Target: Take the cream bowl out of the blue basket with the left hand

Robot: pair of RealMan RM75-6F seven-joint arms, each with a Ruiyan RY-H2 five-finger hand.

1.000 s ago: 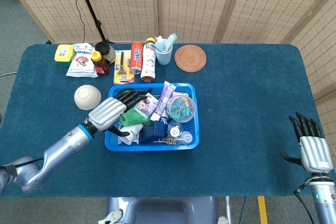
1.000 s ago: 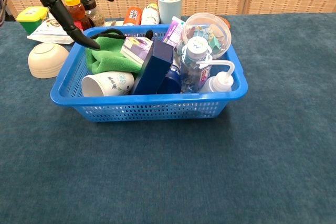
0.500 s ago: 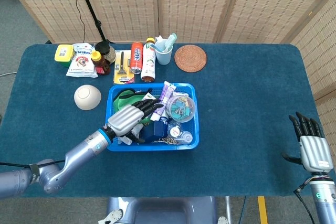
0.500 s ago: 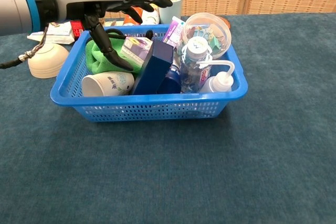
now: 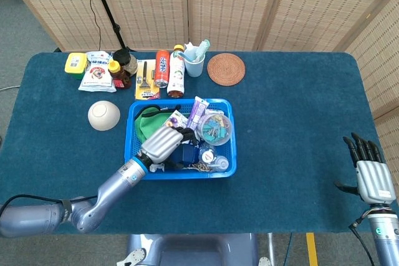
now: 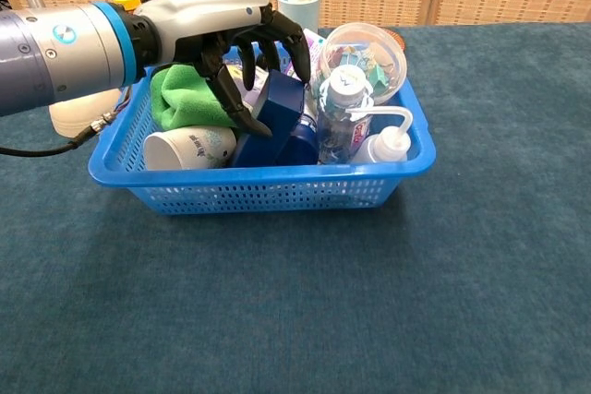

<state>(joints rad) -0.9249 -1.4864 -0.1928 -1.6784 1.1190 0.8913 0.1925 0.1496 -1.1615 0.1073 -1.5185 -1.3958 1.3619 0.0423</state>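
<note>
The cream bowl (image 5: 103, 115) lies upside down on the table, outside and to the left of the blue basket (image 5: 181, 174). In the chest view the bowl (image 6: 76, 120) peeks out under my left forearm. My left hand (image 5: 163, 143) hovers over the basket's middle, its fingers (image 6: 268, 39) curved downward around a dark blue box's upper end. It holds nothing. A green cloth (image 6: 185, 103) and a paper cup (image 6: 189, 147) lie in the basket beside it. My right hand (image 5: 369, 175) is open, over the table, near its right front edge.
The basket also holds a clear lidded tub (image 6: 365, 57), a small bottle (image 6: 342, 113) and a squeeze bottle (image 6: 383, 145). Along the back stand bottles (image 5: 169, 70), a cup with toothbrushes (image 5: 195, 60), a cork coaster (image 5: 225, 69) and packets (image 5: 96, 71).
My left hand has moved right, from the basket's left rim to over its middle, and its fingers have curved downward. The bowl and right hand have not moved.
</note>
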